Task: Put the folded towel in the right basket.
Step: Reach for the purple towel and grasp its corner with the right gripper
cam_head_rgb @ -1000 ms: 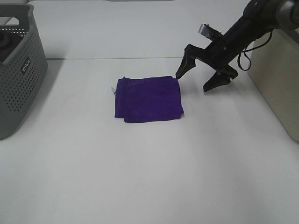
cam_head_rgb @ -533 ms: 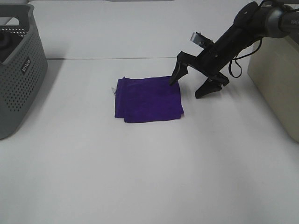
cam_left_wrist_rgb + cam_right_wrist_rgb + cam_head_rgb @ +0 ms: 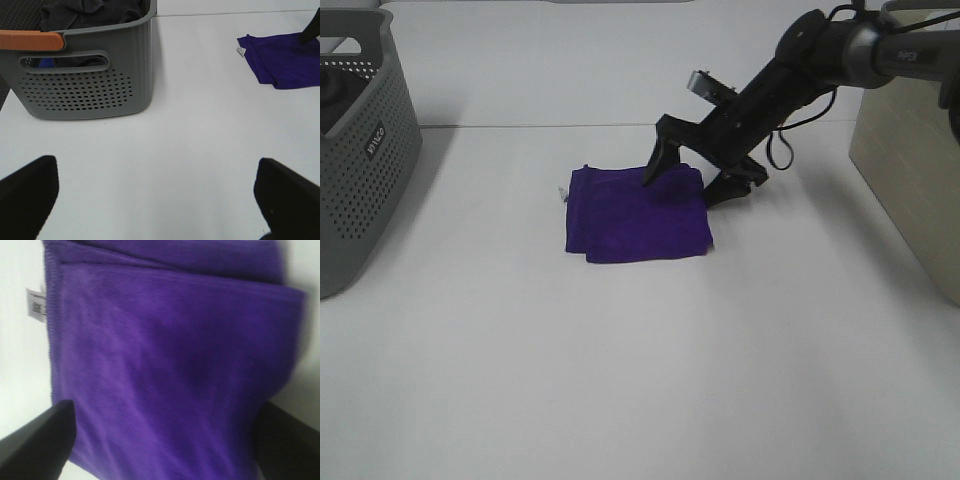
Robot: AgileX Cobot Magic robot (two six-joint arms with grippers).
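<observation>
The folded purple towel (image 3: 638, 213) lies flat in the middle of the white table. My right gripper (image 3: 682, 188) is open and low over the towel's far right corner, one finger over the cloth and the other just off its right edge. The right wrist view is filled by the towel (image 3: 170, 365), with the gripper (image 3: 160, 450) wide open around it. The right basket (image 3: 910, 160) is beige and stands at the right edge. My left gripper (image 3: 160, 200) is open and empty over bare table; the towel (image 3: 285, 60) shows far off in its view.
A grey perforated basket (image 3: 360, 170) holding dark clothes stands at the left edge and also shows in the left wrist view (image 3: 90, 85). A white label (image 3: 36, 307) sticks out of the towel's edge.
My right gripper has moved left and down from beside the towel's far right corner to over that corner, still open. The towel has not moved.
</observation>
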